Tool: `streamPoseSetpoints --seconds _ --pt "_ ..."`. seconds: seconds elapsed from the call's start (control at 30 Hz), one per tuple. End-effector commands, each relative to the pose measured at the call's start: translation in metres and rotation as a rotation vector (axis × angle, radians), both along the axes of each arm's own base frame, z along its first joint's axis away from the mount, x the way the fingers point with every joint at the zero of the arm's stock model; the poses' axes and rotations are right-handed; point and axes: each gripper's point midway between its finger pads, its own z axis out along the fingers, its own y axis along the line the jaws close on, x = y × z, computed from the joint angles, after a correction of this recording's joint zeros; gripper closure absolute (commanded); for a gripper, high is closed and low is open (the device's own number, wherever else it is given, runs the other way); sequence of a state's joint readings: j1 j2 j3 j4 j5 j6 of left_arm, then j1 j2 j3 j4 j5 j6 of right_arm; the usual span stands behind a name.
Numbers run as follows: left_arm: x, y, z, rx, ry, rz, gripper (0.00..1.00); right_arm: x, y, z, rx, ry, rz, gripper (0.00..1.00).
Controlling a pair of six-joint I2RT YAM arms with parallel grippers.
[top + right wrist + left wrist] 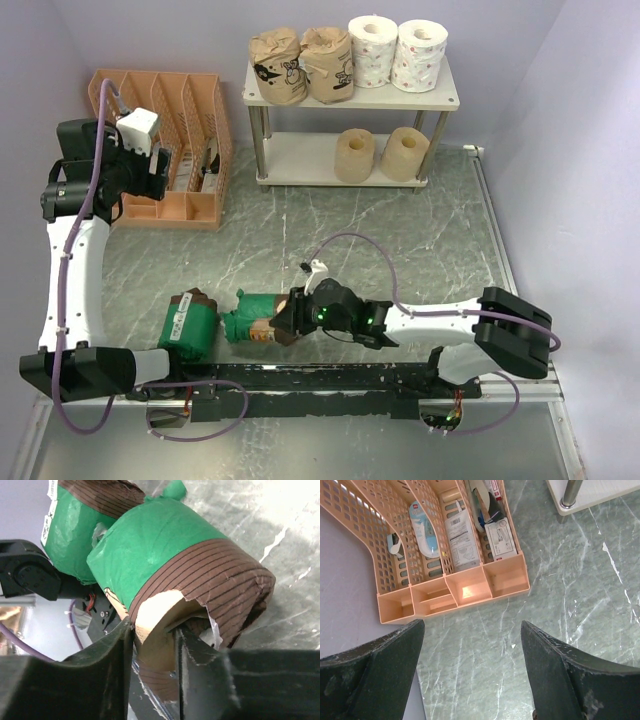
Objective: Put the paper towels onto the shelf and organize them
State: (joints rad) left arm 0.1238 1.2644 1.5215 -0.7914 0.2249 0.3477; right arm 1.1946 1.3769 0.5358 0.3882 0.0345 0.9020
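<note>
The shelf (440, 100) stands at the back with two brown cartoon-print rolls (277, 65) and two white speckled rolls (398, 52) on top, and two tan rolls (355, 155) on the lower board. Two green-wrapped rolls lie near the front: one (190, 322) on the left, one (255, 318) beside it. My right gripper (290, 318) is shut on the second roll (175, 555), one finger inside its torn end and one outside. My left gripper (472, 645) is open and empty, held above the table next to the orange organizer.
The orange perforated organizer (195, 205) with small packets stands at the back left; it also shows in the left wrist view (445, 587). A shelf leg (570, 497) shows at that view's top right. Purple walls enclose the table.
</note>
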Motion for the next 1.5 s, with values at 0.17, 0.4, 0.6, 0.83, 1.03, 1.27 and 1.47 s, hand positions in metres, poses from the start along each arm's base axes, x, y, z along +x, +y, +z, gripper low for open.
streamPoseSetpoints --seconds 0.17,0.4,0.6,0.83,1.03,1.27,1.47 --pt "0.004 0.003 -0.018 -0.021 0.052 -0.001 0.13 0.032 -0.017 0.082 -0.158 -0.325 0.002 1.00" --pt "0.002 0.002 0.004 -0.038 -0.029 0.009 0.15 0.085 -0.065 0.160 -0.601 -0.617 -0.070 1.00" --pt "-0.002 0.002 0.010 -0.054 -0.078 0.024 0.15 0.144 -0.118 0.186 -1.056 -0.690 -0.180 1.00" --pt "-0.010 -0.011 0.003 -0.132 -0.079 -0.037 0.15 0.236 -0.135 0.211 -1.055 -0.714 -0.220 1.00" --pt "-0.018 -0.018 0.022 -0.148 -0.110 -0.075 0.15 0.286 -0.122 0.222 -1.054 -0.828 -0.208 1.00" --pt "-0.023 -0.013 0.022 -0.121 -0.125 -0.049 0.15 0.300 -0.072 0.215 -0.913 -0.885 -0.052 1.00" --pt "-0.020 -0.008 0.015 -0.116 -0.111 -0.033 0.15 0.322 -0.056 0.189 -0.967 -0.911 0.009 1.00"
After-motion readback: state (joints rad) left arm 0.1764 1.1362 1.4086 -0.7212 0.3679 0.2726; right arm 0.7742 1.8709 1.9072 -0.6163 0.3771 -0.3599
